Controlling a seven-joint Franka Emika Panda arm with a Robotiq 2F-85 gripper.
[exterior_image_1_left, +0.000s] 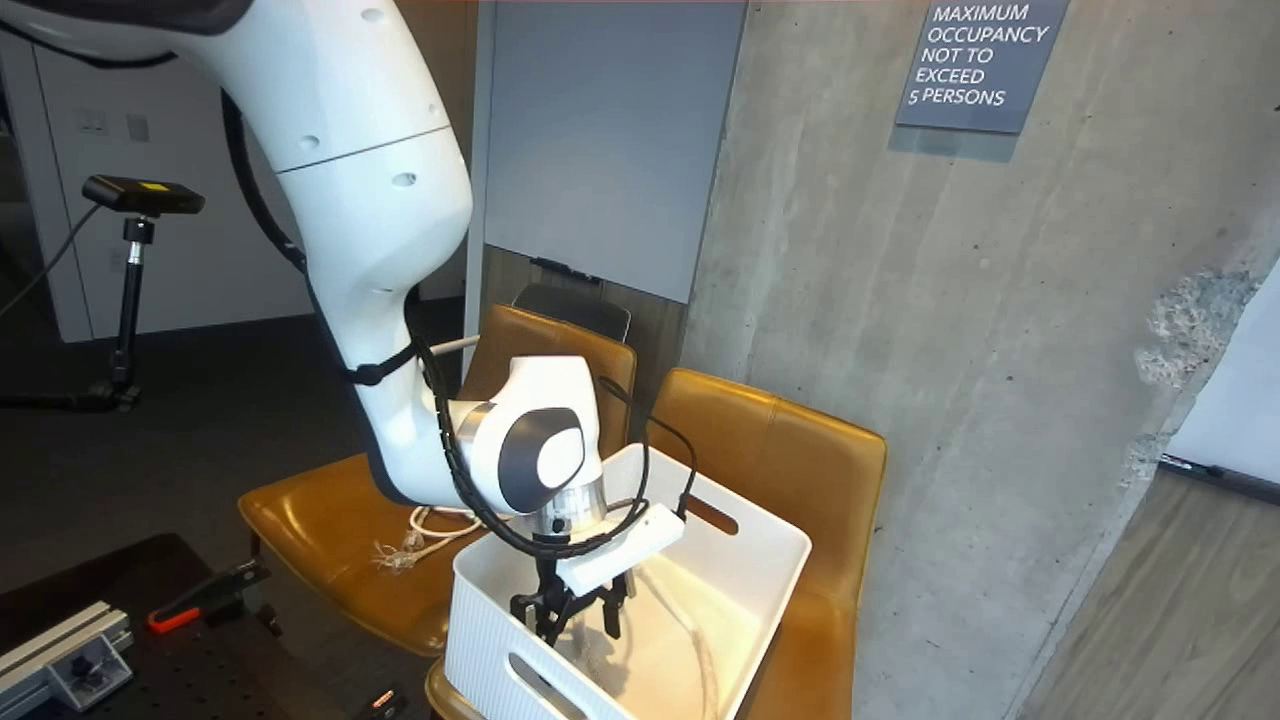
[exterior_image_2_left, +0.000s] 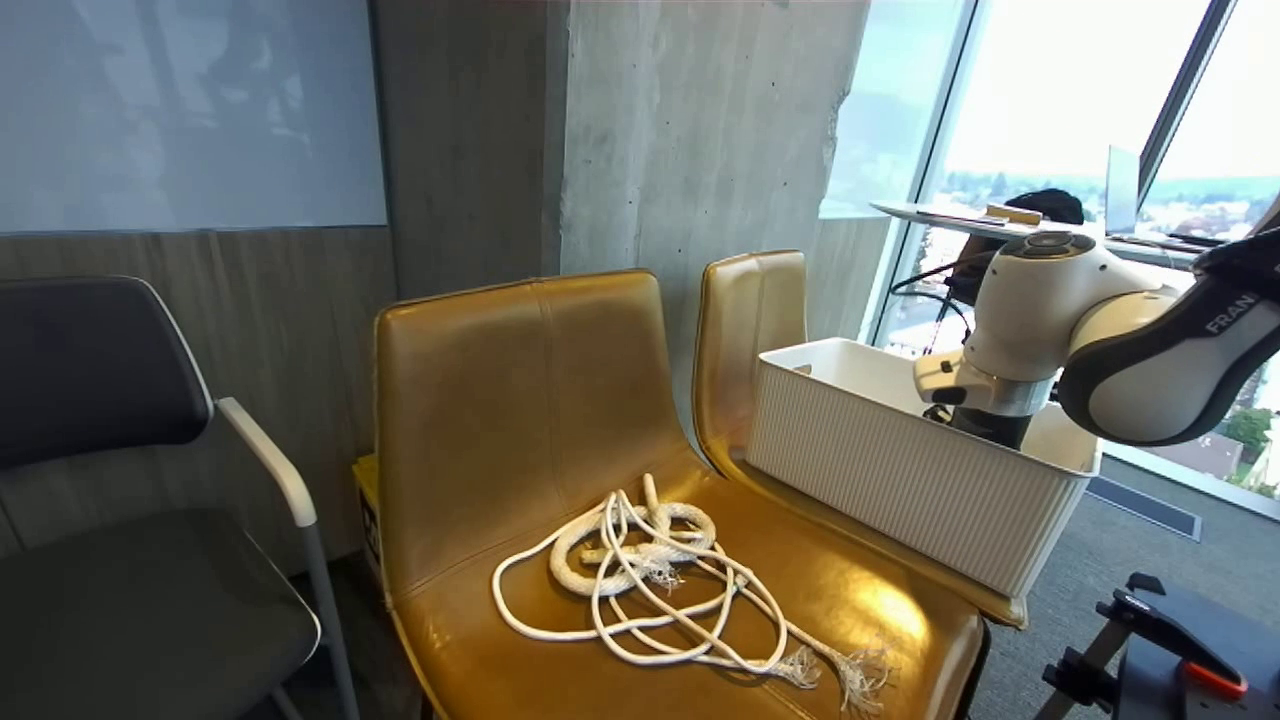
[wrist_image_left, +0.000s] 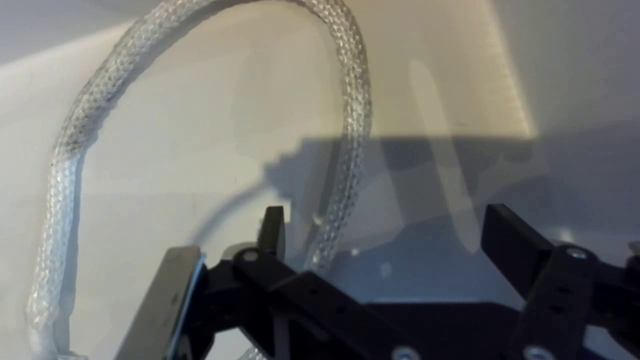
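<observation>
Rope (wrist_image_left: 357, 100), one, and two parted fingers (wrist_image_left: 515, 245) are contained in one bin (exterior_image_2_left: 870, 450) on one of two tan chairs (exterior_image_1_left: 805, 465), concrete wall (exterior_image_1_left: 950, 350) behind.

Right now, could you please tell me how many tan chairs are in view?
2. One tan chair bears the loose rope pile; the other tan chair stands beside it, with the white bin on its seat. Others may be out of view.

concrete wall (exterior_image_1_left: 960, 300) | tan chairs (exterior_image_2_left: 530, 400) | bright windows (exterior_image_2_left: 1060, 90) | grey floor (exterior_image_2_left: 1070, 550) | whiteboard (exterior_image_1_left: 610, 140)
</observation>
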